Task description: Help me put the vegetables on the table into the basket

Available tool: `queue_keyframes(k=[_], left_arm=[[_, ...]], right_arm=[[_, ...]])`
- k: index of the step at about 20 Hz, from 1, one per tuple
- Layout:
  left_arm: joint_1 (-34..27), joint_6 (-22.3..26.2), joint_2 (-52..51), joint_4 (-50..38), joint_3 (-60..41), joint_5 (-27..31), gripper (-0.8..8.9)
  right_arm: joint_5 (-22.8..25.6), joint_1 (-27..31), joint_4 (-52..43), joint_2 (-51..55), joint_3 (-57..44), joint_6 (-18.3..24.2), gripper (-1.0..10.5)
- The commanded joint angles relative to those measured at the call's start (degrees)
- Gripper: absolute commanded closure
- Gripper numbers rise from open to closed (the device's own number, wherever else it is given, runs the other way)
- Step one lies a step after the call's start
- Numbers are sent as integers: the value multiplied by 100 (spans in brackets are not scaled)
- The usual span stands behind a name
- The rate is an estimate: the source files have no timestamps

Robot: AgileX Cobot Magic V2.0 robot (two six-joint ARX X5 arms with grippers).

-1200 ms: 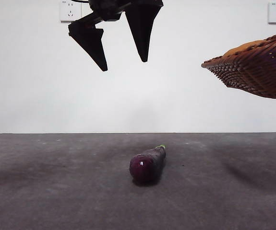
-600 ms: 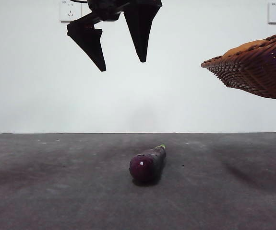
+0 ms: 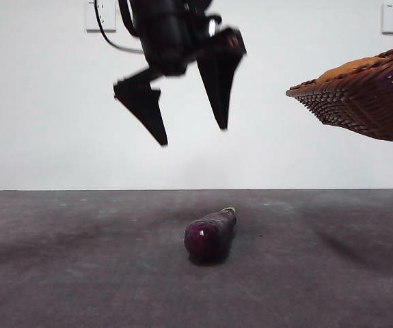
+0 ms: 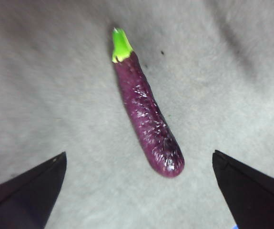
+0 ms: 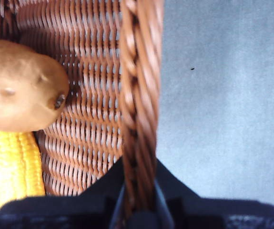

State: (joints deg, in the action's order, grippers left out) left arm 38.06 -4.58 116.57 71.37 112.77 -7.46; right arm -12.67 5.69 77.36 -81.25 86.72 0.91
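Front view: your left pincer (image 3: 193, 137) is hanging wide open above the eggplant (image 3: 210, 234) lying on the desk (image 3: 59, 273); your right pincer (image 5: 137, 210) is clamping the raised basket's (image 3: 360, 99) rim.

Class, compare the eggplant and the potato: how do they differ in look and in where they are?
The eggplant is long, slim and glossy purple with a green stem; the potato is rounded and matte brown. The eggplant lies on the table; the potato sits in the basket beside the corn. Neither is gripped.

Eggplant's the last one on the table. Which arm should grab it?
Left. The left gripper hangs open above the eggplant; the right gripper is shut on the basket rim, holding it aloft.
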Motion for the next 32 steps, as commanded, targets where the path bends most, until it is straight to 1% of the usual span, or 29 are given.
queue_keyframes(k=[1,4,7,10,15,16,18,19,25,32], left_arm=[[118,-103,319,-76,-68,-44,271],[229,-212,667,-234,-68,-44,271],[291,-297,938,-350,-68,-15,271],[315,-387,1099,-385,-68,136,281],[302,-420,1325,-365,-68,151,284],[315,-417,1353,-374,-68,153,304],[313,-417,1381,-374,-68,151,404],[313,-420,1384,-398,-68,149,410],[313,-433,1386,-459,-70,149,410],[350,-566,1394,-518,-74,149,410]], right_arm=[[-81,0,11,-24,-44,44,955],[-76,0,0,-24,-44,44,955],[94,0,-2,-24,-44,44,955],[90,0,0,-24,-44,44,955],[87,0,0,-24,-44,63,955],[87,0,2,-24,-44,63,955],[87,0,7,-24,-44,63,955],[85,0,4,-24,-44,63,955],[66,0,20,-24,-44,63,955],[63,0,50,-24,-44,61,955]])
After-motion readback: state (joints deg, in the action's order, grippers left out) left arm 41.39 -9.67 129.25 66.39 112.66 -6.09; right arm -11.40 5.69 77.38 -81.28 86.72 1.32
